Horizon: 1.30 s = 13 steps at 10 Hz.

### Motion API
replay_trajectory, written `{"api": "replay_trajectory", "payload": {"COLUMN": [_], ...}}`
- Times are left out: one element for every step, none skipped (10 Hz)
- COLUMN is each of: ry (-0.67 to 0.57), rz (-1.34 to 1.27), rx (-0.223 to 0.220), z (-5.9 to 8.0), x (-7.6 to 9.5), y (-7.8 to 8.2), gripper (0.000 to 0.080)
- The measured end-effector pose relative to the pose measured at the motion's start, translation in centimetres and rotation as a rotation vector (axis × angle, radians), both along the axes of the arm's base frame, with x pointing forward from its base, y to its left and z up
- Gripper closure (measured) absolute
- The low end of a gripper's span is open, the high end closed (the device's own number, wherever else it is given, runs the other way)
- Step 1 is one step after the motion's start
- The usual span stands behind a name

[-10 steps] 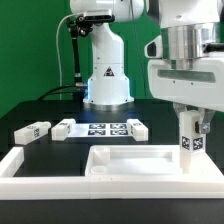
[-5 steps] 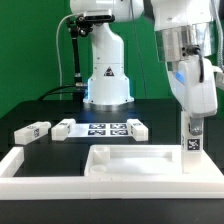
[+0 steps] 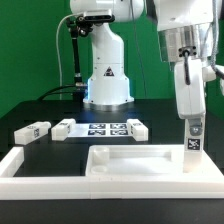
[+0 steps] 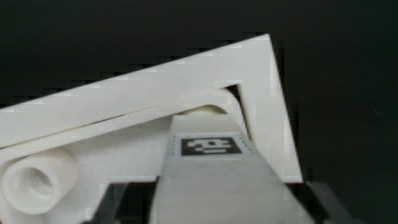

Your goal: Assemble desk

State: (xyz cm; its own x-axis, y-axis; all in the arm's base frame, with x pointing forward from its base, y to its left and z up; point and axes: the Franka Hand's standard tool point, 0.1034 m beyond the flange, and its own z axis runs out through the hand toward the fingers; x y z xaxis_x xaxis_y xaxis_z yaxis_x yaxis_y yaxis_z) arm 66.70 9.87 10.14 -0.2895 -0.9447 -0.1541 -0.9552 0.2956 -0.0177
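Observation:
The desk's white rimmed panel [image 3: 130, 162] lies flat near the table's front. My gripper [image 3: 189, 117] is shut on a square white leg post [image 3: 189, 137]. It holds the post upright at the panel's corner toward the exterior view's right, tag facing the camera. In the wrist view the leg post [image 4: 217, 175] runs from between my dark fingers [image 4: 128, 205] down to the panel's corner [image 4: 240, 75]. A round socket [image 4: 36, 186] shows on the panel beside the post. The post's lower end is hidden.
Three loose leg posts [image 3: 32, 131] [image 3: 64, 128] [image 3: 136, 127] lie behind the panel, around the marker board [image 3: 105, 128]. A low white rail [image 3: 30, 172] borders the panel at the front and the exterior view's right. The robot base [image 3: 107, 80] stands at the back.
My wrist has turned about the upright leg post, showing a narrower side of the hand now. The post stays at the same corner.

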Motion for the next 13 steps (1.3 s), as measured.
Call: {"api": "replay_trajectory", "payload": {"ry": [-0.013, -0.035, -0.056, -0.070, -0.073, -0.079, -0.088, -0.100, -0.123, -0.137, -0.129, -0.143, -0.140], "rz": [0.092, 0.268, 0.435, 0.551, 0.591, 0.644, 0.719, 0.836, 1.077, 1.261, 1.335, 1.338, 1.324], "rx": [-0.012, -0.040, -0.066, -0.074, -0.077, -0.081, -0.086, -0.096, -0.112, -0.114, -0.115, -0.134, -0.132], "z": [0.0, 0.2, 0.4, 0.4, 0.3, 0.3, 0.3, 0.3, 0.2, 0.1, 0.1, 0.2, 0.1], "x": [-0.1, -0.3, -0.4, -0.5, -0.4, -0.5, -0.5, -0.4, -0.4, -0.2, -0.3, 0.0, -0.1], "y": [0.1, 0.5, 1.0, 1.3, 1.1, 1.1, 1.0, 0.8, -0.1, -0.5, -0.2, 0.3, 0.2], "gripper": [0.0508, 0.0345, 0.0345, 0.0191, 0.0161, 0.0161, 0.0152, 0.0152, 0.0151, 0.0151, 0.0151, 0.0151, 0.0172]}}
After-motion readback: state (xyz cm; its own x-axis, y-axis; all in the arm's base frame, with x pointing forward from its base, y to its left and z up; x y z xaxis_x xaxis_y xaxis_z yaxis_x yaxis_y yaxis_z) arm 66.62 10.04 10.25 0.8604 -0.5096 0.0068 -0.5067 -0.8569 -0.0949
